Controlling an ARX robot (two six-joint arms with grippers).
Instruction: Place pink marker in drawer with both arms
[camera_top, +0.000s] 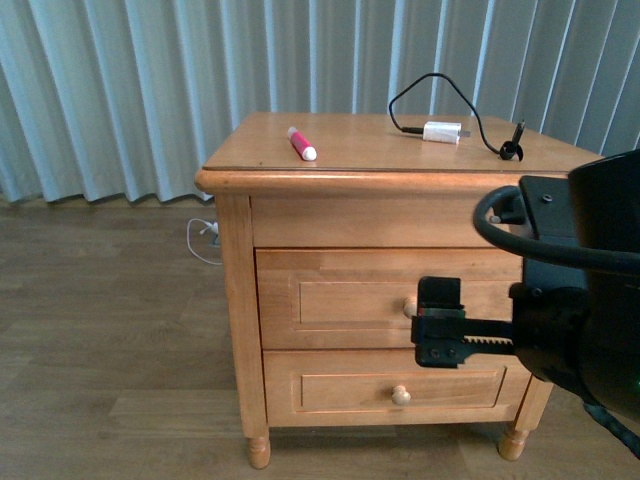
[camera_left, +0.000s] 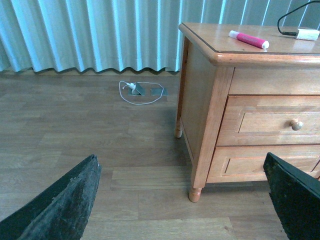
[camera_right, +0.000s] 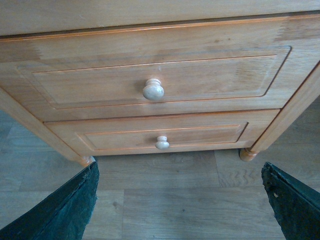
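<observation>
Pale blue-grey vertical blinds (camera_top: 100, 90) hang across the whole back wall, down to a brown wood-plank floor (camera_top: 100, 350). A loop of white cord (camera_left: 140, 91) lies on the planks at the foot of the blinds, far ahead of the left gripper (camera_left: 180, 159). That gripper's fingers (camera_left: 65, 200) stand wide apart with nothing between them, low over the floor, out from the left side of the honey-coloured nightstand (camera_top: 235, 300).

The pink marker (camera_top: 301, 144) lies flat on the nightstand's glossy top, toward its left side, with the white cap pointing to the front edge. It is higher than the left fingers, far ahead of them and well apart from both.

The drawer (camera_top: 340, 300), the taller of the two fronts, sits shut and flush in the frame. Its round knob (camera_right: 153, 90) lies ahead of the right gripper (camera_right: 179, 166), roughly in line with the gap between its fingers (camera_right: 65, 205). These are spread wide and hold nothing, and the knob is beyond their tips, not between them. From the front, one black jaw covers part of the knob. The shallower drawer (camera_right: 165, 135) with its smaller knob sits lower on the front, also ahead of those fingers.

Farther right on the top, a white charger plug (camera_top: 441, 132) rests with its black cable (camera_top: 511, 150) arching up and curling to the right, high above the right fingers.
</observation>
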